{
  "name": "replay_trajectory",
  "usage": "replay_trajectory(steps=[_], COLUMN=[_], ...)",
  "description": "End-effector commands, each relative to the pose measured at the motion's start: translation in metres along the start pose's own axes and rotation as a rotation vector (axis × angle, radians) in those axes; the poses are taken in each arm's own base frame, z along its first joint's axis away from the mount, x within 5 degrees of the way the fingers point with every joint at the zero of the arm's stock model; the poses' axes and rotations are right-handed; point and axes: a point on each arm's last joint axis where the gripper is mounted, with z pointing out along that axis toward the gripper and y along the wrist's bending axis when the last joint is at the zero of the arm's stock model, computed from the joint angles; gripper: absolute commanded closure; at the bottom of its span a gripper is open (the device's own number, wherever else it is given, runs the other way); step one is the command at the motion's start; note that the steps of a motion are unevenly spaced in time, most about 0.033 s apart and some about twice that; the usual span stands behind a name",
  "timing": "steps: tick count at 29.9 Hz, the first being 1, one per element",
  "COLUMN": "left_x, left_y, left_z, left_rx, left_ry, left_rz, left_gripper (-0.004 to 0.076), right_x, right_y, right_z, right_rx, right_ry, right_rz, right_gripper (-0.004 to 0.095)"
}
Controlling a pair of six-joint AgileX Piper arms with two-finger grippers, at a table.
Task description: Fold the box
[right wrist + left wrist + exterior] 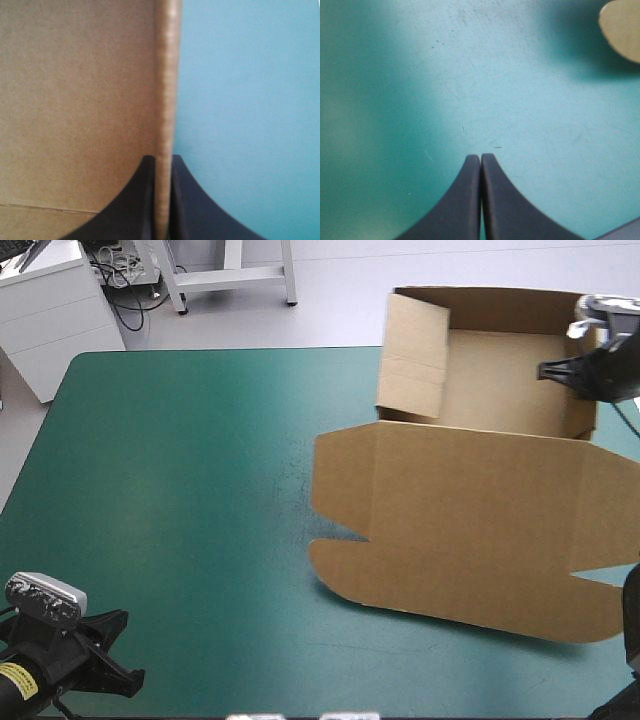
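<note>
The brown box (470, 490) lies at the table's right side as an open tray with raised walls at the far end and its lid flat toward the front. My right gripper (578, 375) is at the tray's right wall, shut on it; in the right wrist view the wall's edge (166, 100) runs straight up from between the black fingers (140, 200). My left gripper (115, 645) hovers near the front left corner, far from the box. Its fingers (465, 200) meet in a point over bare teal-green cover, with a rounded lid corner (622, 30) far ahead.
The teal-green table (180, 490) stretches wide to the left of the box. The tray's far wall reaches past the table's far edge. White cabinets (50, 310) stand beyond the far left corner.
</note>
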Motion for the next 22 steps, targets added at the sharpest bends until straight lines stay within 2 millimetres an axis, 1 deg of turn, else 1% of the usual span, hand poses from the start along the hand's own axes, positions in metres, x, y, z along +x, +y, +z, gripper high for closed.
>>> replay_trajectory(steps=[1,3,6,8,10,13,15,17,18,21,22], left_x=[-0.011,-0.011,-0.011,-0.011,-0.011,-0.011,-0.011,-0.011,-0.011,-0.011,-0.011], left_y=[0.000,0.000,0.000,0.001,0.003,0.003,0.003,0.003,0.003,0.002,0.002], left_z=[-0.004,-0.004,-0.004,-0.004,-0.004,-0.004,-0.004,-0.004,-0.004,-0.004,-0.004], left_rx=[-0.004,-0.004,-0.004,-0.014,-0.028,-0.035,-0.035,-0.035,-0.035,-0.024,-0.024], left_ry=[-0.073,-0.073,-0.079,-0.078,-0.074,-0.076,-0.078,-0.078,-0.078,-0.078,-0.078], left_rz=[0.006,0.013,0.013,0.017,0.023,0.027,0.027,0.027,0.027,0.022,0.022], left_gripper=[0.0756,0.0756,0.0756,0.0756,0.0756,0.0756,0.0756,0.0756,0.0756,0.0756,0.0756], right_x=[0.001,0.004,0.008,0.009,0.010,0.010,0.010,0.010,0.011,0.017,0.019], right_y=[-0.053,-0.079,-0.107,-0.123,-0.136,-0.148,-0.156,-0.160,-0.162,-0.163,-0.163], right_z=[-0.034,-0.030,-0.019,-0.008,0.003,0.019,0.027,0.038,0.043,0.055,0.058], right_rx=[0.083,0.118,0.158,0.171,0.179,0.194,0.206,0.205,0.200,0.176,0.168], right_ry=[-0.083,-0.067,-0.039,-0.033,-0.031,-0.023,-0.027,-0.012,0.004,0.077,0.098], right_rz=[0.113,0.146,0.180,0.216,0.228,0.226,0.224,0.207,0.205,0.186,0.184], right_gripper=[0.0931,0.0931,0.0931,0.0931,0.0928,0.0923,0.0915,0.0885,0.0853,0.0676,0.0563])
